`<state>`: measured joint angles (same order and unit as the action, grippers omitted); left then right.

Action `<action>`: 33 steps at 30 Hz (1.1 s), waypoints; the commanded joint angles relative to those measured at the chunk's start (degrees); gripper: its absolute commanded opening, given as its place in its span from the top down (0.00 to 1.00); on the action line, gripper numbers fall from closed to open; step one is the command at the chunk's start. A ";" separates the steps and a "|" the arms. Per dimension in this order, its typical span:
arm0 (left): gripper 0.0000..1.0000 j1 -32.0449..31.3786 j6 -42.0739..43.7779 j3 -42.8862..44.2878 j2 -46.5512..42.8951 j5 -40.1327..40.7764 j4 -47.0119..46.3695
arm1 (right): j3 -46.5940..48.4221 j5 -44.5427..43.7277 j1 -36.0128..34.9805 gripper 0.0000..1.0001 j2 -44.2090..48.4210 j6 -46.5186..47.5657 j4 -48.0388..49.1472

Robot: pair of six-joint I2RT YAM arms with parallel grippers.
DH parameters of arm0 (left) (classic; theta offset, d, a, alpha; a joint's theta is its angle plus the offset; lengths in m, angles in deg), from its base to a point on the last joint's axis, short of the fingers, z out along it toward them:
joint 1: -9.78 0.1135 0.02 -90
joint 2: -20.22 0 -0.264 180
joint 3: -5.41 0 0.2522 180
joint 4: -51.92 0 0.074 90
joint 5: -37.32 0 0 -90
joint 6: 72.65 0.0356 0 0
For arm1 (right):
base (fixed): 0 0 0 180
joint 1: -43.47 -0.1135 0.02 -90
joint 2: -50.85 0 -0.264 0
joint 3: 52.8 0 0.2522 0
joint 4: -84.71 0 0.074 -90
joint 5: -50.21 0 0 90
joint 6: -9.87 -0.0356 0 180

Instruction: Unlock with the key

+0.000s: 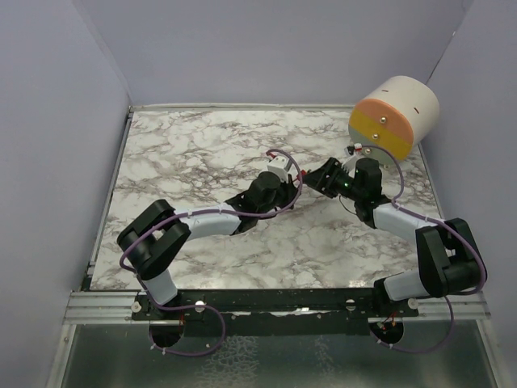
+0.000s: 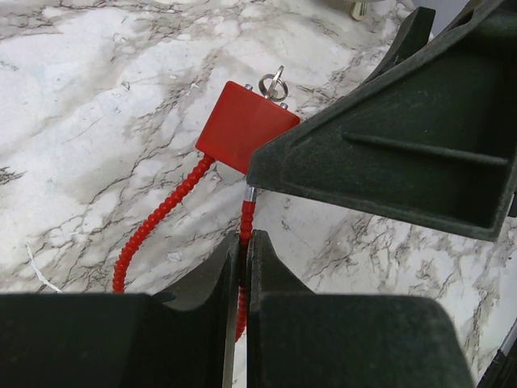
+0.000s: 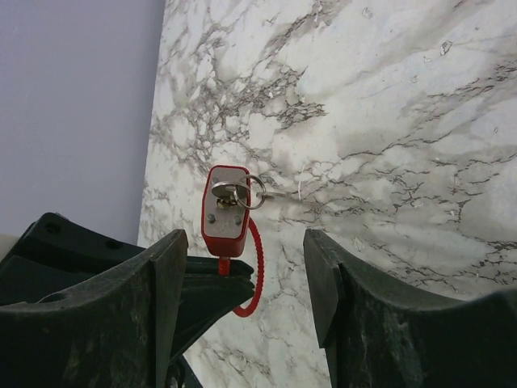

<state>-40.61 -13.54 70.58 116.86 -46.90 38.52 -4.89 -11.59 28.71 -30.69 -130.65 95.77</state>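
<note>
Step in hand, as judged: the key is already in the lock and the turn is not yet made. This reads as the approach for gripping the key.

Left of the lock: the left claw is clenched on the red cable, just below the lock body. It holds the lock with its face toward the other arm.

Centre: the red lock sits between the two claws over the middle of the table. The key is in its face, with the key ring hanging to one side.

Right of the lock: the right claw is released, jaws spread wide. It is lined up on the lock and apart from it.

Far right of the lock: a striped drum stands at the back corner and appears to have no part in the job.

Next move, as judged: ease the right claw forward until the key head lies between its fingers, close, then twist. The left grip must hold firm. The head is small, and the ring may get in the way.

Views:
- **Top view:** shows the arms meeting nose to nose, but the lock is all but hidden.
- **Left wrist view:** shows the pinch on the cable and the back of the lock; only the ring shows, not the key.
- **Right wrist view:** the only one that shows the key seated in the lock.
</note>
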 commanded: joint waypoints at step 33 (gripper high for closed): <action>1.00 -3.49 1.06 5.80 2.96 2.24 1.22 | 2.93 0.45 0.26 0.75 -1.72 2.14 -1.44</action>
<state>-43.60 -13.10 74.52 119.51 -45.70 40.95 -3.56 -11.45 28.71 -31.69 -129.25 94.43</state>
